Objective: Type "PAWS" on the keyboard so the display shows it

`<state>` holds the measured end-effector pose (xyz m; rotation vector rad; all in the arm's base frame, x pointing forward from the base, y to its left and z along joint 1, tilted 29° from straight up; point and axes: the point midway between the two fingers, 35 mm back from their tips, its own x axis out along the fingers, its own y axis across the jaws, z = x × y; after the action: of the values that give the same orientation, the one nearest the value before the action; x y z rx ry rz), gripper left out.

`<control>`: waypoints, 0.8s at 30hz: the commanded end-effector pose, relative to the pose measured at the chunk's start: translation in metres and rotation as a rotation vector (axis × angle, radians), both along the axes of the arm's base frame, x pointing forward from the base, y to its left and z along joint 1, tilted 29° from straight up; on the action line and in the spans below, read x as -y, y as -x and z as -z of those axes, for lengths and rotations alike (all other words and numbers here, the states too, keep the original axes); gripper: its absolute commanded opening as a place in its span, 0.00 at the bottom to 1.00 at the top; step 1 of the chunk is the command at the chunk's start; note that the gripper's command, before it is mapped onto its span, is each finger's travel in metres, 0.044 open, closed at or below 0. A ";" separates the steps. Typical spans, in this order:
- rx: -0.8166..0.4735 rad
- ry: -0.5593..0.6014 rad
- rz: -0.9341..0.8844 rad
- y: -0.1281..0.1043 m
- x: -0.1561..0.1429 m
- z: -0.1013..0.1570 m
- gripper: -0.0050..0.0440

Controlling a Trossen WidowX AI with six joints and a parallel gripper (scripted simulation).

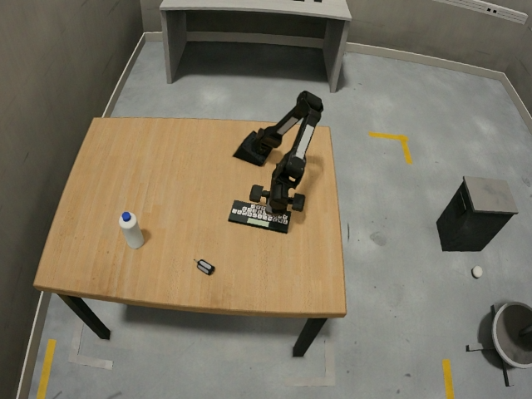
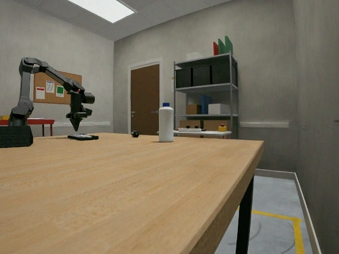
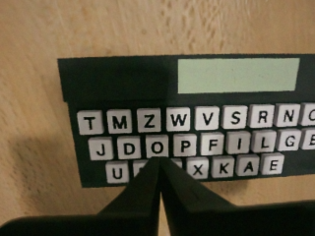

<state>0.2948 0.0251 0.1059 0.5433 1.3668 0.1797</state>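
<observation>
claw (image 3: 159,164) closed, empty; above keyboard (image 3: 123,79); tip betw O/P keys
</observation>
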 end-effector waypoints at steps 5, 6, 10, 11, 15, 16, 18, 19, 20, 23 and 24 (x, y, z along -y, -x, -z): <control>-0.001 0.003 0.001 -0.002 -0.005 0.009 0.00; -0.001 0.003 0.001 -0.002 -0.005 0.009 0.00; -0.001 0.003 0.001 -0.003 -0.007 0.013 0.00; -0.001 0.003 0.001 -0.003 -0.007 0.014 0.00; -0.001 0.003 0.001 -0.004 -0.010 0.019 0.00; -0.001 0.003 0.001 -0.005 -0.010 0.020 0.00; 0.000 0.002 0.001 -0.005 -0.010 0.020 0.00; 0.005 0.003 0.001 -0.005 -0.010 0.018 0.00; 0.008 0.003 0.000 -0.005 -0.010 0.018 0.00; 0.011 0.003 -0.001 -0.006 -0.010 0.017 0.00; 0.011 0.003 -0.001 -0.006 -0.010 0.017 0.00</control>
<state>0.2996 0.0344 0.0866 0.5433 1.3674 0.1797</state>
